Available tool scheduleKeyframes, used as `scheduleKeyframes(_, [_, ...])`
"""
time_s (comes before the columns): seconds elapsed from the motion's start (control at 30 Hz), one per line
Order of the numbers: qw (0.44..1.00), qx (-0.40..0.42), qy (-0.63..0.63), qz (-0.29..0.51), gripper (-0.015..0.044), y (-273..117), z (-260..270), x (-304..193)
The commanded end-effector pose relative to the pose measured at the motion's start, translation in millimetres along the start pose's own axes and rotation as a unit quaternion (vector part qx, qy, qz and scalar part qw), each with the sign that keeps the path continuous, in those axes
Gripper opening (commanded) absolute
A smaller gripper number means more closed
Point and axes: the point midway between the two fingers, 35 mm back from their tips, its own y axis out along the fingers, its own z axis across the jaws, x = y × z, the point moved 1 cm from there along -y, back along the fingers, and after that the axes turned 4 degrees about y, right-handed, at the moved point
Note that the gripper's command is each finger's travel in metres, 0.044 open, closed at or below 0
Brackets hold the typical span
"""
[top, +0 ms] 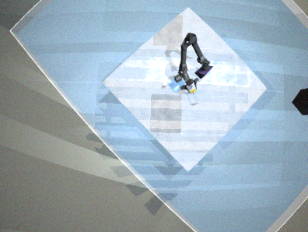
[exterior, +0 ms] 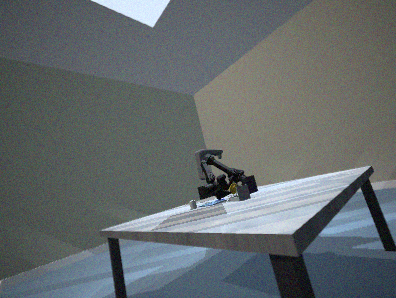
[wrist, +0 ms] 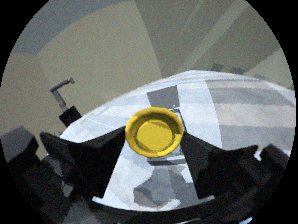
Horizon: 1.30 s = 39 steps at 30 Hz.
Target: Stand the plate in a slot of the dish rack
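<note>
Between the jaws: yellow plate (wrist: pixel 155 132) (exterior: pixel 233 188) gripped | dish rack (wrist: pixel 181 117) partly hidden behind plate

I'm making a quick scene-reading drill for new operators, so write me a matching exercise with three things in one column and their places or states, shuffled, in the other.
Things
1. Plate
2. Table
3. Gripper

Places or states
A. Pale-topped, standing on dark legs
B. Yellow, between the two fingers in the wrist view
C. Shut on a round thing

Right pairs: 1-B, 2-A, 3-C
</note>
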Motion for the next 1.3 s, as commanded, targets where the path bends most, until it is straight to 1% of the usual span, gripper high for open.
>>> scheduleKeyframes(0.0, [0.998,-0.014,-0.047,-0.032,0.0,-4,-1,0])
scheduleKeyframes(0.4, [0.972,-0.078,-0.194,-0.106,0.0,-16,-2,-7])
scheduleKeyframes(0.77, [0.972,-0.079,-0.196,-0.107,0.0,-16,-2,-6])
scheduleKeyframes(1.27, [0.972,-0.079,-0.194,-0.105,0.0,9,-6,3])
